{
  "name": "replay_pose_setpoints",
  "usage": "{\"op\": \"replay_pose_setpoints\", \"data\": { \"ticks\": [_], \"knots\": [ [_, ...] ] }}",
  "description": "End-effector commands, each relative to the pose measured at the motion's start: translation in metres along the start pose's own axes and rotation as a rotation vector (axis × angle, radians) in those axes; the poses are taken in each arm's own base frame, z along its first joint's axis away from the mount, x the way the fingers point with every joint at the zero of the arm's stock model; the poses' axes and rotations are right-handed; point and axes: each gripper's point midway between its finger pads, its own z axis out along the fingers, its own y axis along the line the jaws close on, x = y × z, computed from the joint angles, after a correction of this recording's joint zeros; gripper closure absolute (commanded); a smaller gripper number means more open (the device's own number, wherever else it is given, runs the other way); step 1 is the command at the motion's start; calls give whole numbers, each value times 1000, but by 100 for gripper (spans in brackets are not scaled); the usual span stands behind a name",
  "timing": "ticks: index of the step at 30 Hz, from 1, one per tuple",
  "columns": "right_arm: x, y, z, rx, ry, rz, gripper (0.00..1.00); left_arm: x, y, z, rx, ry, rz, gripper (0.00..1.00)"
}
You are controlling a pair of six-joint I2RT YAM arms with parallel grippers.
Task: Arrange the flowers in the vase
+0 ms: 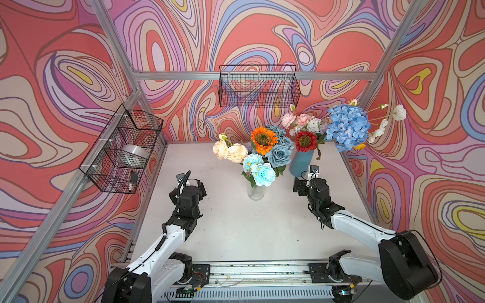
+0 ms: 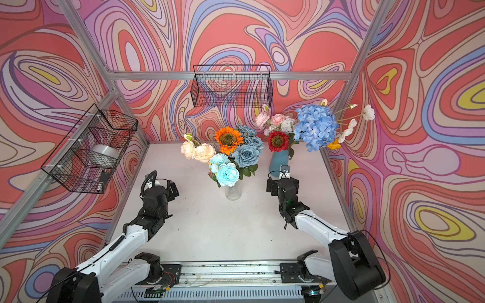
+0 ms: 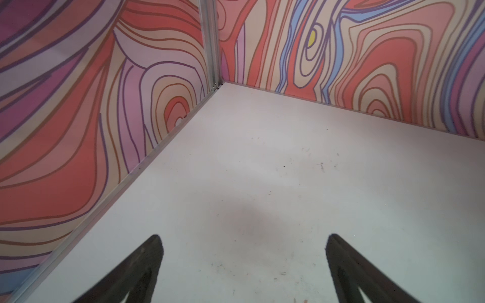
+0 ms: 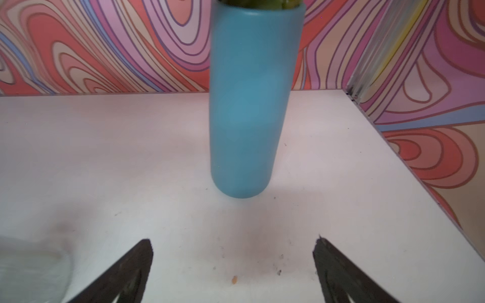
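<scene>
Glass vase (image 1: 255,193) of ruffled flowers (image 1: 278,156) near matte blue cylinder (image 4: 249,105); left gripper (image 3: 244,236), right gripper (image 4: 233,239) wide apart, empty.

left hand (image 3: 244,236): open tabletop (image 3: 288,170) ahead to the wall corner (image 3: 215,84) | right hand (image 4: 233,238): blue vase (image 4: 249,105) blocks straight ahead, tabletop free beside it

Robotics lab test cell, seen from above: aluminium framing (image 1: 210,75) boxed in with swirl-printed backdrop panels (image 1: 65,65), a scuffed white tabletop (image 1: 236,223), black wire baskets (image 1: 259,86) hung at middle left and upper centre of the frame, two white-and-black robot arms (image 1: 162,244) bolted to a metal rail (image 1: 257,270) along the bottom edge, loose wiring (image 1: 200,280) alongside.
</scene>
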Motion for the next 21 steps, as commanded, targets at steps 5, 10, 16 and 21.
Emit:
{"op": "replay_pose_setpoints", "data": {
  "ticks": [5, 10, 16, 21],
  "knots": [
    [1, -23, 45, -10, -72, -12, 2, 16, -7, 35, 2, -5, 117, 0],
    [4, -34, 61, -15, -108, -49, 2, 24, -12, 51, 27, -103, 150, 0],
    [24, -60, 61, -23, -149, 75, 2, 47, -31, 63, 185, -23, 165, 0],
    [24, -63, 68, -2, -127, 69, 1, 54, -38, 61, 252, -26, 165, 0]
  ]
}}
